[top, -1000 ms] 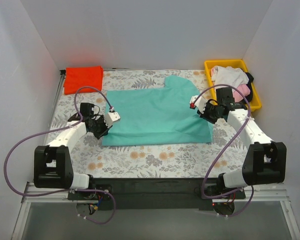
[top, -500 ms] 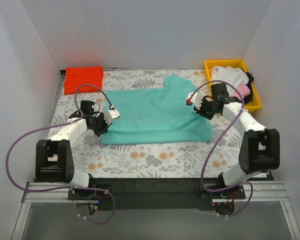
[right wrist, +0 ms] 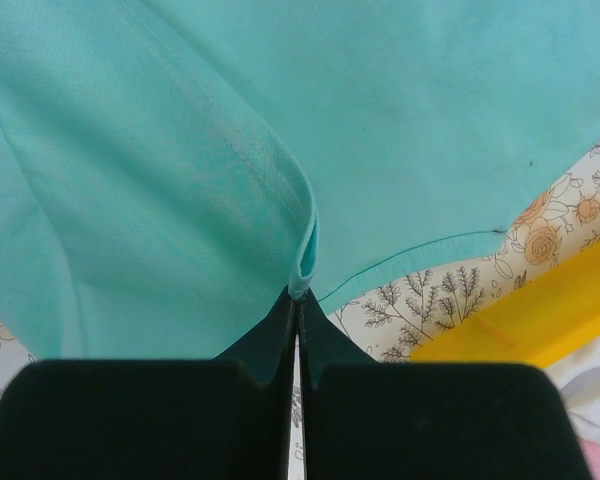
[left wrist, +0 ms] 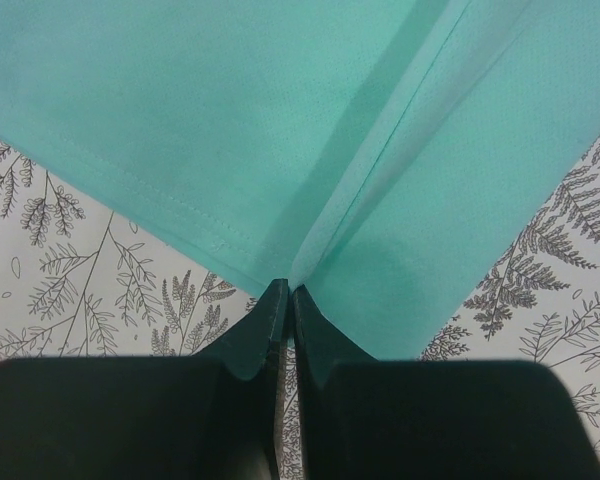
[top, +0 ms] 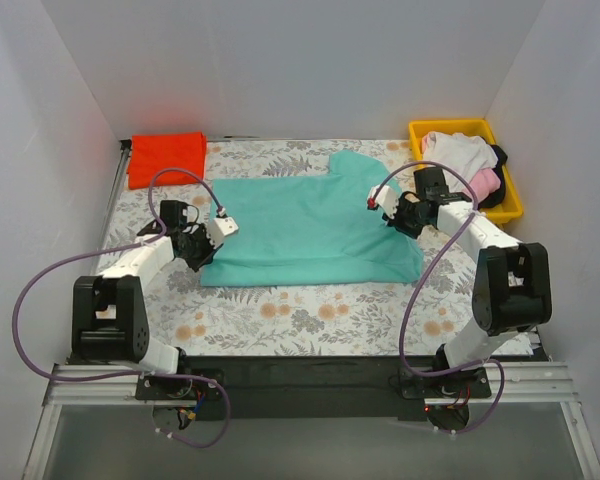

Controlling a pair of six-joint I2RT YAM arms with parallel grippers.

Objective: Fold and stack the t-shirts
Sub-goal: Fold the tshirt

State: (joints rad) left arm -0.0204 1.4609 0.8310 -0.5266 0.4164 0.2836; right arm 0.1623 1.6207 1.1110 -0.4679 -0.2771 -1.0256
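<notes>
Both arms have reached farther from the near edge than a second ago, and the teal-green t-shirt (top: 310, 225) still lies in about the same place on the fern-printed tabletop (top: 280, 320). The left end effector (left wrist: 285, 292) pinches a fold at its stitched hem; the right end effector (right wrist: 298, 294) pinches its rolled edge. The knit looks fine, matte and softly creased. A red-orange t-shirt (top: 166, 157) lies folded in the far left corner.

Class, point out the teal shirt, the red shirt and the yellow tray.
teal shirt (top: 310, 225): top view, middle of its spread body.
red shirt (top: 166, 157): top view, centre of the folded cloth.
yellow tray (top: 446, 126): top view, its far rim.
</notes>
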